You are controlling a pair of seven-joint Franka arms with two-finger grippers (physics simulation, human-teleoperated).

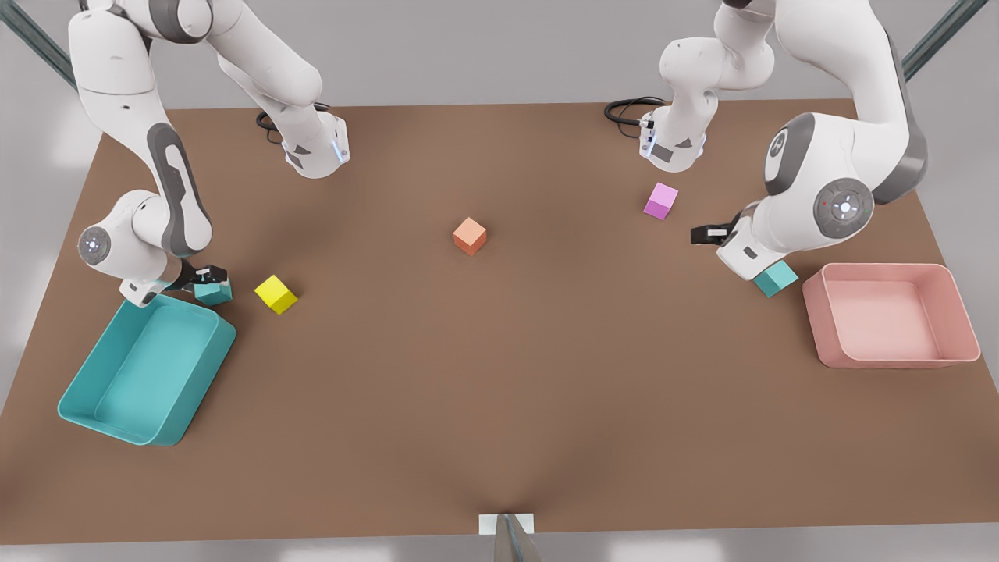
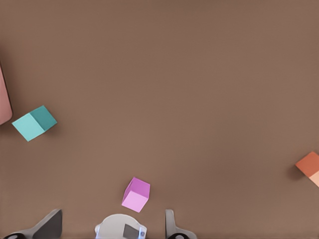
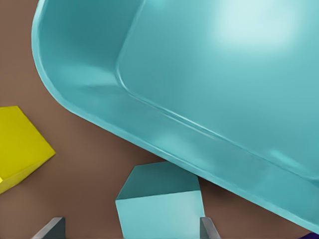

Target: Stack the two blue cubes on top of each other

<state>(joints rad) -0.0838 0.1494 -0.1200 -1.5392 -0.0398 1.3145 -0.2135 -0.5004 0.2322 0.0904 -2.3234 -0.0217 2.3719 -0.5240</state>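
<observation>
A: Where is the right gripper [image 1: 209,279]?
B: Spread astride one blue cube [image 1: 213,292], beside the teal tray [image 1: 78,394].
A: The left gripper [image 1: 706,234]?
B: Fingers spread, grasping nothing; other cube [image 1: 776,279] lies nearby, by the pink tray [image 1: 815,312].

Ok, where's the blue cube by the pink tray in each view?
Front view: the blue cube at the front view's right, beside the pink tray, near the left gripper.
Left wrist view: same cube, beside the tray's pink edge.
Right wrist view: the other blue cube, between the right gripper's fingers, by the teal tray.
Shared landmark: the purple cube, front and left wrist views.
</observation>
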